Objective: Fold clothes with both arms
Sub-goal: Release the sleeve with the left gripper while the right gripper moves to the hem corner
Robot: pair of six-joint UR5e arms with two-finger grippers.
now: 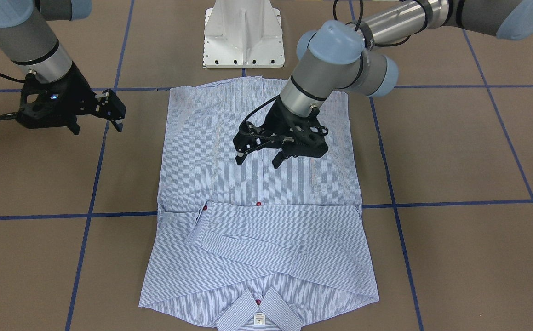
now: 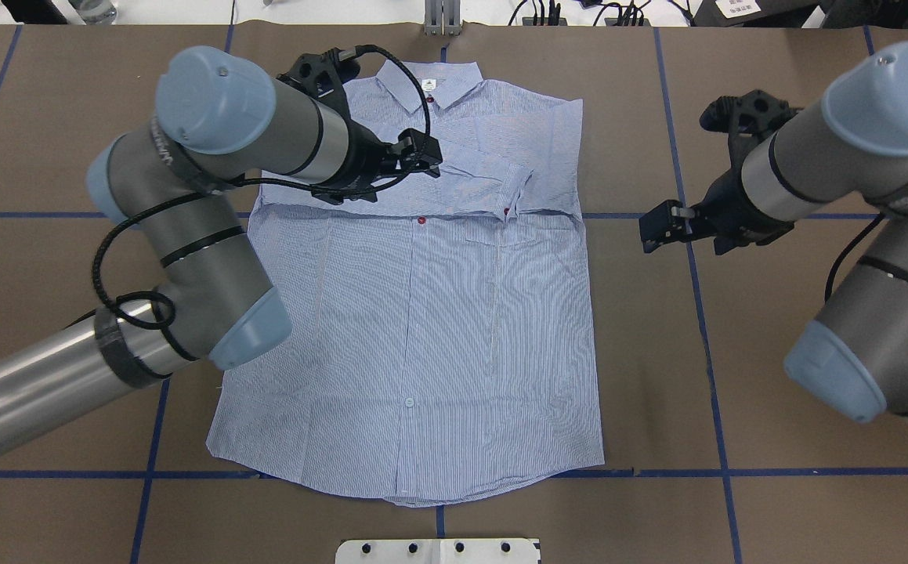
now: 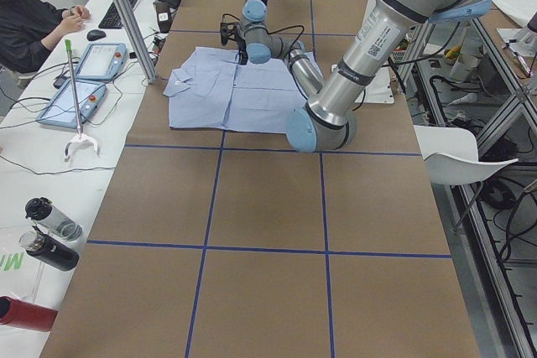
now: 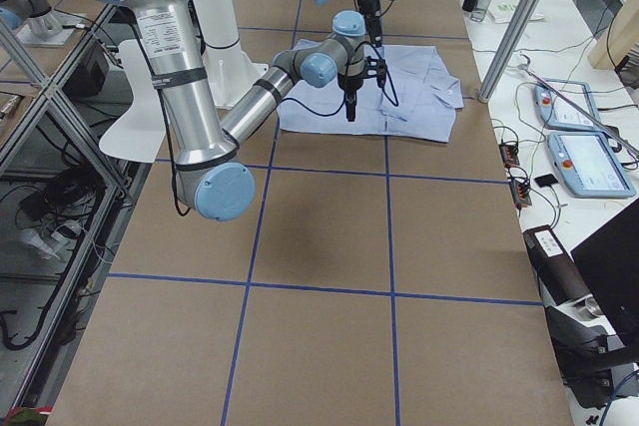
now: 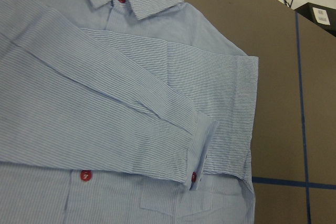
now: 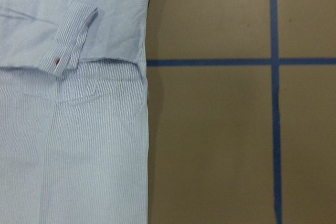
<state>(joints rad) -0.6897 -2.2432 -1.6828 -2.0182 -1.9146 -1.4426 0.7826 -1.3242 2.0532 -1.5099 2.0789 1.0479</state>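
We see the light blue, finely white-striped long-sleeved button-up shirt [image 1: 257, 179] lying flat and front-up on the brown paper-covered table [image 1: 455, 151], which is marked off by blue tape lines [image 1: 432, 202]. Its pointed collar [image 1: 266, 308] with the small white neck label [image 1: 259, 318] lies on the side away from the white pedestal base [image 1: 243, 37], and its hem lies near that base. Both long sleeves [image 1: 294, 234] are folded across the chest, one over the other. A cuff [image 2: 518, 188] with a dark red button ends near the shirt's edge on the robot's right, just above the chest pocket [image 6: 89, 85].

The black two-finger left gripper [image 1: 259, 160], on its silver-grey jointed left arm [image 1: 335, 59], hangs above the shirt's front with its fingers spread apart and nothing between them. We cannot tell from these views exactly how high above the cloth it is.

The black two-finger right gripper [image 1: 97, 128], on the silver-grey right arm [image 1: 31, 41], is over bare table beside the shirt's side edge, apart from the cloth. Its fingers are also spread and it grips nothing. Its wrist view shows that edge, the cuff and a crossing of tape lines.
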